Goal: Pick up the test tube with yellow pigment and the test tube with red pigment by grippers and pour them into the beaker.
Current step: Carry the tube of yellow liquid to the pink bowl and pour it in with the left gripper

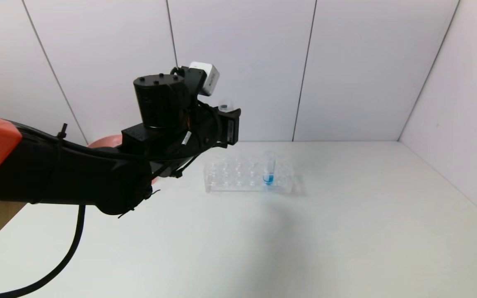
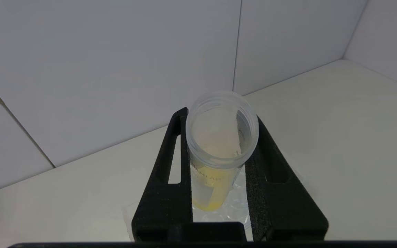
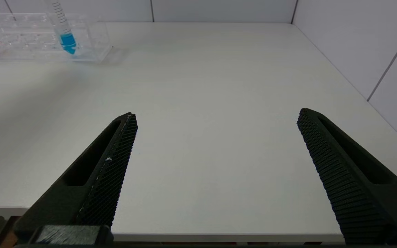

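Note:
The test tube with yellow pigment (image 2: pixel 215 186) stands upright between the fingers of my left gripper (image 2: pixel 220 119), which is shut on it just below its open mouth. Yellow liquid sits in its rounded tip. In the head view my left gripper (image 1: pixel 227 124) is raised above the table, above the rack's left part, and only the tube's clear rim (image 1: pixel 225 103) pokes above it. My right gripper (image 3: pixel 216 113) is open and holds nothing, low over the table's front edge. The test tube with red pigment and the beaker are out of view.
A clear plastic rack (image 1: pixel 238 176) stands mid-table, with one tube of blue liquid (image 1: pixel 268 171) at its right end; both the rack (image 3: pixel 19 48) and the blue tube (image 3: pixel 66 39) also appear in the right wrist view. A pink bowl (image 1: pixel 104 142) peeks out behind the left arm. White walls enclose the back and right.

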`<state>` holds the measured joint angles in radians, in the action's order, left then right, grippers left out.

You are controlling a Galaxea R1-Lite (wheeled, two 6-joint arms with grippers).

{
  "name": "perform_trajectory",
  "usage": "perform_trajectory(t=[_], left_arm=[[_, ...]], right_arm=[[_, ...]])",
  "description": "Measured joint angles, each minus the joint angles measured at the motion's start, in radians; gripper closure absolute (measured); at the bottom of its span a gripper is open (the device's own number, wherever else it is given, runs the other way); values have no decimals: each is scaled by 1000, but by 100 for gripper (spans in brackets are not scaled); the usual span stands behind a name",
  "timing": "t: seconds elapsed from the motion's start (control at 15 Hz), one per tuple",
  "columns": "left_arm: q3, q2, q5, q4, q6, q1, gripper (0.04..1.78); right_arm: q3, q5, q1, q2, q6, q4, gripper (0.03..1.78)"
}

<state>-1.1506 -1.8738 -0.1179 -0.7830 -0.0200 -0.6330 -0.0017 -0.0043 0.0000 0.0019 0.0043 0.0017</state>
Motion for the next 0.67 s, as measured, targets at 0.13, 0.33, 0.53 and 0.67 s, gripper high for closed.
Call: perform_trajectory(t=[0.13, 0.33, 0.53, 0.67], left_arm=[[-2, 35, -2, 39, 2, 7, 137], [2, 86, -4, 91, 0, 28, 137], [21, 144, -4, 135, -1, 76, 137], [36, 188, -4, 170, -1, 125, 137]], right_arm=[[0, 0, 0, 0, 0, 0, 11], [0, 0, 0, 0, 0, 0, 11], [0, 0, 0, 0, 0, 0, 11], [0, 0, 0, 0, 0, 0, 11]])
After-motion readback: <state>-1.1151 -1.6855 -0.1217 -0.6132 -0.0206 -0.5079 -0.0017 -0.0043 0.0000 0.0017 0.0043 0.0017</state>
